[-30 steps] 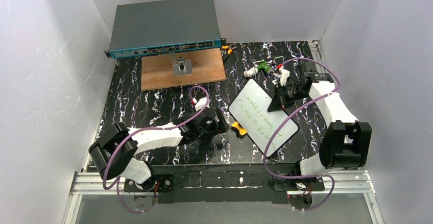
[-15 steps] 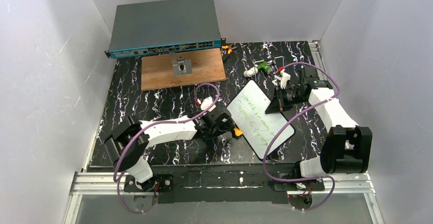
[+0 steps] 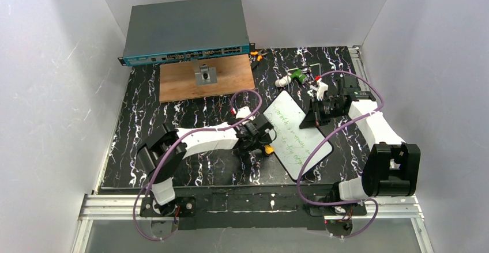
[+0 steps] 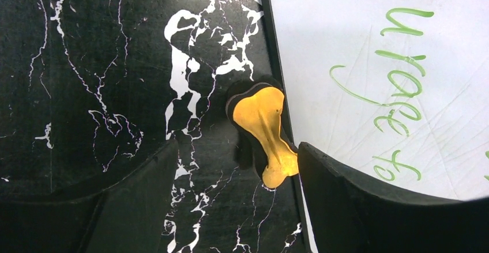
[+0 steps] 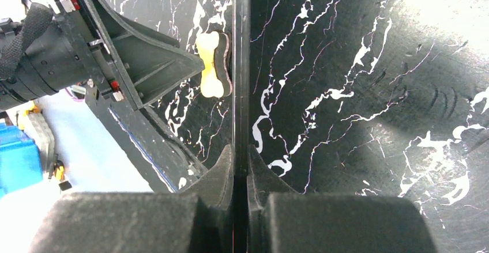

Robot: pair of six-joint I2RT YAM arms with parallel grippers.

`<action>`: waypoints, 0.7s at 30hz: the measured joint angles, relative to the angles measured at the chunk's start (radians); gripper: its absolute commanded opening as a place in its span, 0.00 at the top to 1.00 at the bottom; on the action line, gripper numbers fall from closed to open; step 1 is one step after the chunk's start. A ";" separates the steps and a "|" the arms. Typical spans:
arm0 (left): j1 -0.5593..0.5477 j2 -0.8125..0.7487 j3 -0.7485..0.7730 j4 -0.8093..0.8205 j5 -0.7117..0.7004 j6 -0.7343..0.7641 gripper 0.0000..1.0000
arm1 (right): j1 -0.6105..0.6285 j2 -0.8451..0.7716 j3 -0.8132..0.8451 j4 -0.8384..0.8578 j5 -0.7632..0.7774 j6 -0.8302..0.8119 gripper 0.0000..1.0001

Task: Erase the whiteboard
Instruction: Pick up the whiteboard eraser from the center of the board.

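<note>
White glossy whiteboard [image 3: 292, 129], long axis diagonal, far-left to near-right.

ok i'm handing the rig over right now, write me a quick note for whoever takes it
Left gripper: open, jaws either side of the yellow eraser, not closed on it.
Right gripper: shut on an edge of the whiteboard.
Eraser lies on the table, against the whiteboard's edge on the left arm's side.
Done: nothing erased yet; the green writing is all there.
Left to do: close on the eraser, then wipe the writing off.
</note>
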 measured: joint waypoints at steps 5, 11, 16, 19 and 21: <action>-0.003 0.038 0.040 -0.035 -0.001 -0.002 0.32 | -0.002 -0.005 0.000 0.000 0.008 0.005 0.99; -0.009 0.076 0.101 -0.085 -0.014 -0.053 0.42 | -0.005 -0.007 -0.002 -0.001 0.010 0.006 0.99; -0.017 0.116 0.160 -0.128 -0.034 -0.102 0.46 | -0.016 -0.010 -0.004 -0.003 0.010 0.007 0.99; -0.020 0.140 0.173 -0.150 -0.041 -0.120 0.50 | -0.018 -0.010 -0.004 -0.003 0.010 0.007 0.99; -0.021 0.157 0.181 -0.163 -0.045 -0.129 0.52 | -0.018 -0.011 -0.004 -0.003 0.010 0.006 0.99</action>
